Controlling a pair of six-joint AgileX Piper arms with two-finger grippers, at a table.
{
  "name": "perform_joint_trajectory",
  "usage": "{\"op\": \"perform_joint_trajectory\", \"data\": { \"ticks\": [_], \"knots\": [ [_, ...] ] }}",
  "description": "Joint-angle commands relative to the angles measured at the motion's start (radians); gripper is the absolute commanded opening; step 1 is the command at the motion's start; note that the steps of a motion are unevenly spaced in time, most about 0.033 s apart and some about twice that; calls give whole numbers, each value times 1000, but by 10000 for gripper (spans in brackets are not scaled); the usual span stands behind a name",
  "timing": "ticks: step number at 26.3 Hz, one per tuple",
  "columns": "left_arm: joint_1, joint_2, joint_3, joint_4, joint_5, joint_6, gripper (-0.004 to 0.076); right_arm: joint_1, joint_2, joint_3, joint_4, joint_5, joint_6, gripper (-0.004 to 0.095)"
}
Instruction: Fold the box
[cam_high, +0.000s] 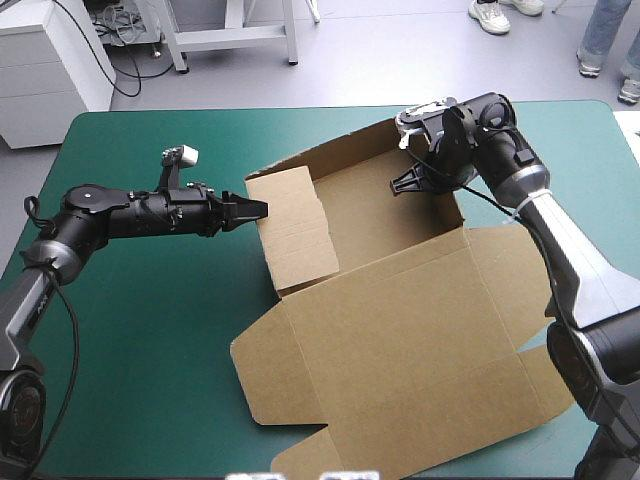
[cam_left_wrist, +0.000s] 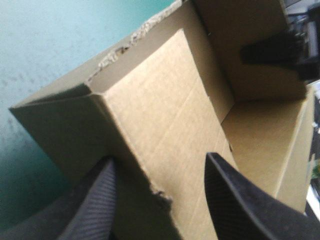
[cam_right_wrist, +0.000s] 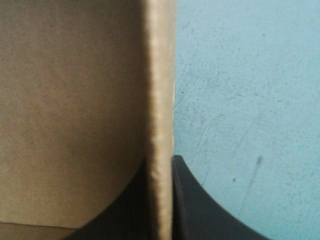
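Presently, one box (cam_high: 400, 300), mid-table on the teal-green cover (cam_high: 140, 340), walls half raised, lid flat toward the near edge. We log the right gripper (cam_right_wrist: 161, 159) clenched on the far right wall, likely to hold it upright. The left gripper (cam_left_wrist: 159, 157) is released and straddles the left wall flap, presumably to tuck it. The right arm covers part of the lid's edge.

High view looks down over the whole table (cam_high: 150, 330); both wrist views sit close against the box (cam_high: 400, 330), shared by all.
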Motion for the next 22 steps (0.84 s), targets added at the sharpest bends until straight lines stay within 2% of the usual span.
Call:
{"op": "perform_joint_trajectory", "data": {
  "ticks": [1, 4, 10, 13, 16, 19, 22],
  "knots": [
    [-26, -66, -62, 97, -3, -128, 372, 14, -56, -66, 55, -57, 16, -16],
    [-26, -97, -73, 251, -51, -273, 372, 14, -56, -126, 69, -51, 16, -16],
    [-36, -101, -73, 246, -67, -328, 370, 20, -56, -170, 118, -57, 46, -15],
    [-80, -101, -73, 268, -142, -368, 365, 60, -54, -170, 111, -57, 62, -13],
    [-161, -103, -80, 425, -254, -473, 283, 116, -54, -170, 59, -62, 81, -13],
    [-223, -103, -80, 558, -324, -562, 193, 135, -52, -170, 54, -48, 110, -14],
    [-269, -103, -80, 700, -375, -657, 50, 135, -36, -168, 60, 2, 126, -14]
  ]
}}
